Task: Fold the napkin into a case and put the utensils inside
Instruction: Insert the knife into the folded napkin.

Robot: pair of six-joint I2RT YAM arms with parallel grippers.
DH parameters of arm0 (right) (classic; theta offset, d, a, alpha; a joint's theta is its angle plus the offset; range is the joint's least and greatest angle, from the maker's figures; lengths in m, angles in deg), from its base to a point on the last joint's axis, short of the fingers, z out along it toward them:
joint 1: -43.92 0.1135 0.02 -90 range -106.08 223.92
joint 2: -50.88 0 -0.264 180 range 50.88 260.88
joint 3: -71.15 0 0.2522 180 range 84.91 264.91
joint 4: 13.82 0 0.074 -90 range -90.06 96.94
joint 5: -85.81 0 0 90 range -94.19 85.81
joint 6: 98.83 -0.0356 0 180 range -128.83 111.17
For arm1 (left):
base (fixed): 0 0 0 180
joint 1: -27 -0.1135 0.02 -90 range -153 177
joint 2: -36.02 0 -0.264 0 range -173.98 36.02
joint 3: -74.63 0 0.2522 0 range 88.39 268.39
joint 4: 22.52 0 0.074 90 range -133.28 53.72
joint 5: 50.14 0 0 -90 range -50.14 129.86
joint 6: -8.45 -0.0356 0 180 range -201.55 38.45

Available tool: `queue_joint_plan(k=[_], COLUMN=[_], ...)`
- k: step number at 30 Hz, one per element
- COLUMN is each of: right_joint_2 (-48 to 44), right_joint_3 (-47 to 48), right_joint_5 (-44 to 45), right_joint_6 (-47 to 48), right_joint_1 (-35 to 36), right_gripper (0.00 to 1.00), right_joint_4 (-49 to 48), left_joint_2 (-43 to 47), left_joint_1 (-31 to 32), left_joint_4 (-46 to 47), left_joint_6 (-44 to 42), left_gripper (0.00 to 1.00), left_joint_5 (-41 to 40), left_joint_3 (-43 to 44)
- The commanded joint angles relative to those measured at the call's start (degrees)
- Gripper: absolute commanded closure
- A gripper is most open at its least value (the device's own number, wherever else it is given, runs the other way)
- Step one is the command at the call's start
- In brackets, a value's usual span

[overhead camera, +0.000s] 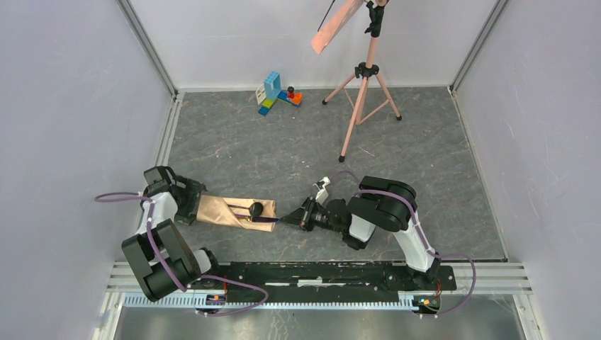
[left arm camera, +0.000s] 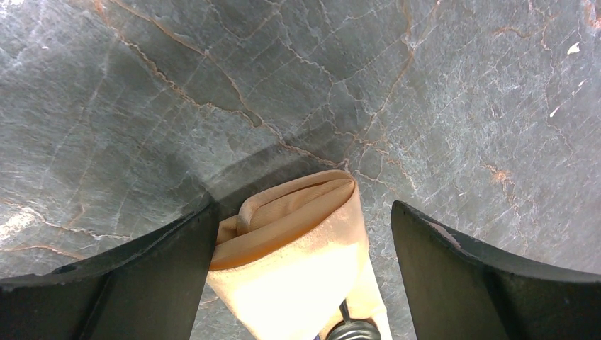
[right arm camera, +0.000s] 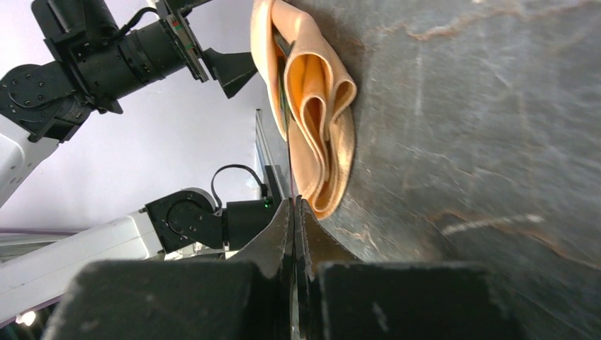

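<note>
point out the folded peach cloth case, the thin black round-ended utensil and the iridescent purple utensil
folded peach cloth case [overhead camera: 220, 210], top view, bare cloth middle
thin black round-ended utensil [overhead camera: 256, 209], top view, round end
iridescent purple utensil [overhead camera: 266, 221], top view, exposed shaft

Bright even light; wrist-view foregrounds blurred, possibly overexposed.

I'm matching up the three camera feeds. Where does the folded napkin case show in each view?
Top external: the case lies left of centre, between the open left tool and the right tool pinching the purple utensil.
Left wrist: bottom centre, between that tool's fingers.
Right wrist: top centre, end-on, above the shut fingertips.
Shared landmark: the grey marbled table.
</note>
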Motion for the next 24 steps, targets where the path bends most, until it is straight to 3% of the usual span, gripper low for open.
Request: queue_joint_plan(k=[1, 19, 24], right_joint_2=[1.0, 5.3, 3.6], right_joint_3=[3.2, 10.7, 10.6], right_joint_5=[2.7, 4.7, 6.1], right_joint_6=[-0.8, -1.3, 1.7], right_joint_1=[1.5, 5.9, 6.3], right_gripper=[1.00, 1.00, 1.00], right_joint_4=[-7.1, -3.4, 1.8], left_joint_2=[-1.2, -0.5, -0.5], left_joint_1=[0.8, 1.9, 2.0], left_joint_4=[-6.6, -6.6, -6.6], left_joint_6=[1.9, 1.9, 1.8], left_gripper=[0.00, 0.00, 0.00], left_joint_5=[-1.7, -0.4, -0.5], left_joint_3=[-3.6, -3.7, -3.7])
